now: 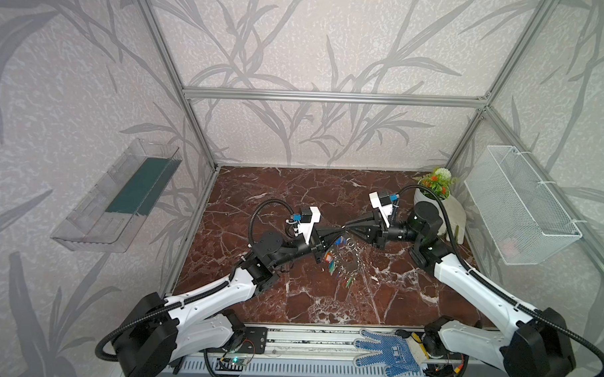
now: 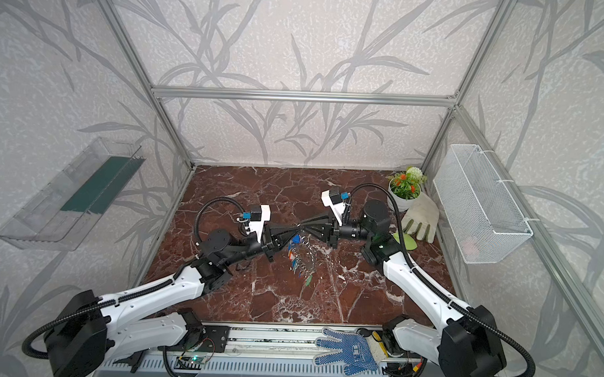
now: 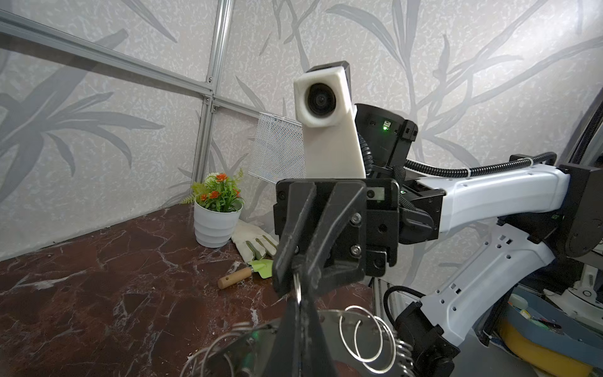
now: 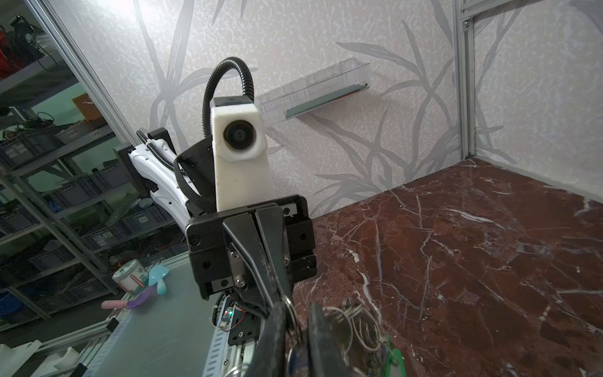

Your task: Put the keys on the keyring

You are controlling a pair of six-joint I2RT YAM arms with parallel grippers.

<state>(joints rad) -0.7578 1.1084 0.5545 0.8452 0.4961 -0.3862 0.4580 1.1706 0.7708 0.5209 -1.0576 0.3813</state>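
Observation:
Both grippers meet tip to tip above the middle of the marble table. My left gripper (image 1: 342, 228) (image 3: 298, 302) is shut on a thin wire split ring (image 3: 296, 287). My right gripper (image 1: 347, 227) (image 4: 297, 306) comes from the opposite side, its jaws nearly together on that same ring. Just below them is the keyring (image 1: 352, 264) (image 3: 329, 321), a grey metal disc with wire rings round its rim. Keys with a blue tag (image 1: 340, 239), a red tag (image 1: 328, 256) and a green tag (image 1: 350, 283) (image 4: 393, 355) hang from it. I cannot tell whether the disc touches the table.
At the back right stand a white flower pot (image 1: 431, 192), a white glove (image 1: 457, 215) and a green trowel (image 3: 243, 275). A wire basket (image 1: 521, 207) hangs on the right wall and a clear shelf (image 1: 120, 197) on the left. A blue dotted glove (image 1: 388, 351) lies on the front rail.

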